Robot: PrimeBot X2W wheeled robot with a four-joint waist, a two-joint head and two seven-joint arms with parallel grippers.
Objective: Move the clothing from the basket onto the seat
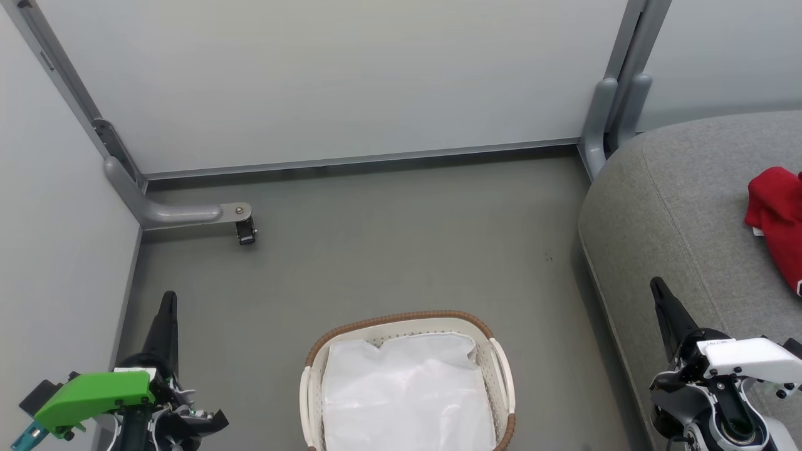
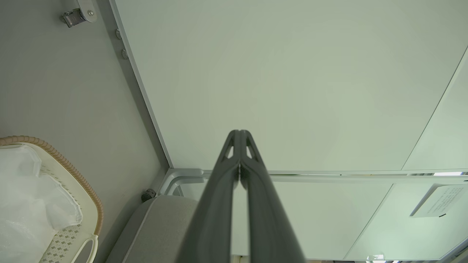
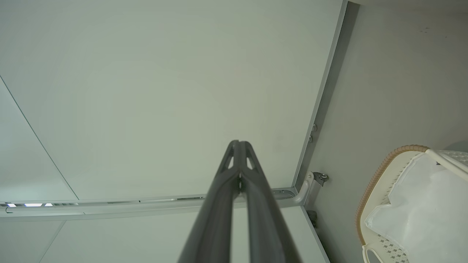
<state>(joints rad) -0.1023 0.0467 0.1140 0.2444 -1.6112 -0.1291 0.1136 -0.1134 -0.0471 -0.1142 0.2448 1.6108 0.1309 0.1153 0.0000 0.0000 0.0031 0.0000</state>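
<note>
The white basket (image 1: 501, 363) with its brown woven rim stands on the floor at the bottom middle of the head view; inside it I see just the white liner (image 1: 407, 394). The basket (image 2: 86, 204) also shows in the left wrist view and the basket (image 3: 376, 182) in the right wrist view. Red clothing (image 1: 777, 219) lies on the grey seat (image 1: 677, 207) at the right edge, partly cut off by the frame. My left gripper (image 1: 168, 299) is shut and empty left of the basket; its tips (image 2: 239, 133) touch. My right gripper (image 1: 656, 285) is shut and empty over the seat's front edge, tips (image 3: 239, 143) together.
Pale partition panels (image 1: 351, 75) wall in the far side and the left. A grey metal foot with a caster (image 1: 245, 233) juts onto the floor at the back left. Open grey floor (image 1: 401, 250) lies between the basket and the panels.
</note>
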